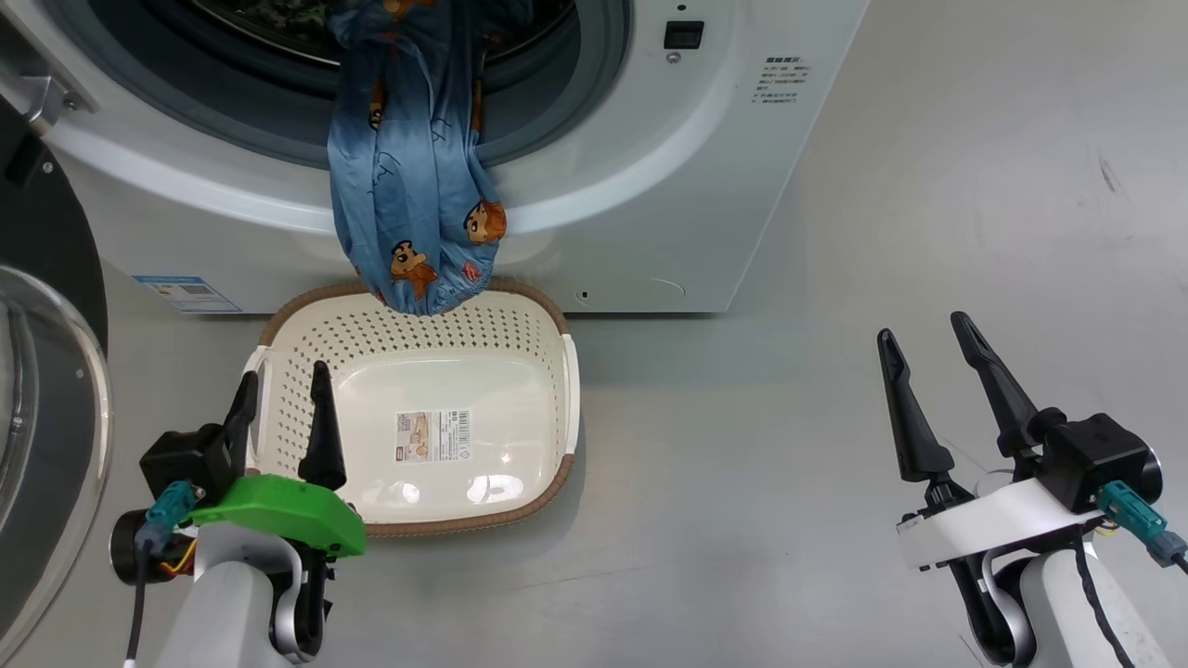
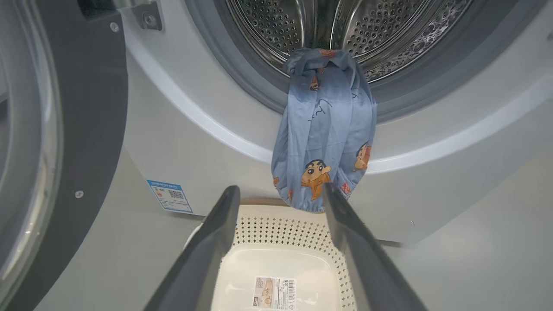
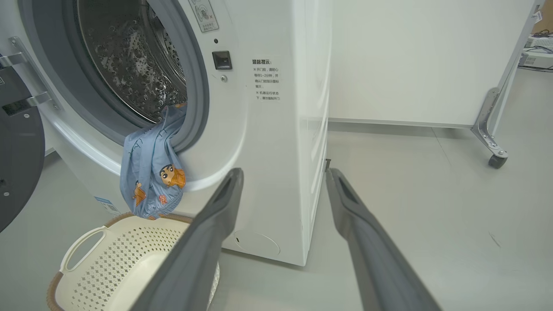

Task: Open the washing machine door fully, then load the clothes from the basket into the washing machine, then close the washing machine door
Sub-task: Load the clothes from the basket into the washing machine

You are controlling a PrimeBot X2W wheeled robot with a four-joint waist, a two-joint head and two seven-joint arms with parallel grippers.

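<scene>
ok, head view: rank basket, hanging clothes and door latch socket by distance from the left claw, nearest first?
1. basket: on the floor right at the left claw, whose fingers stand over its left edge.
2. clothes: beyond, hanging out of the washing machine over the basket's far rim.
3. door latch socket: farthest, on the machine's front, right of the opening.

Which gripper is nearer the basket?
The left gripper, on the green mount, fingers at the basket's left rim; the right gripper stands apart over bare floor.
</scene>
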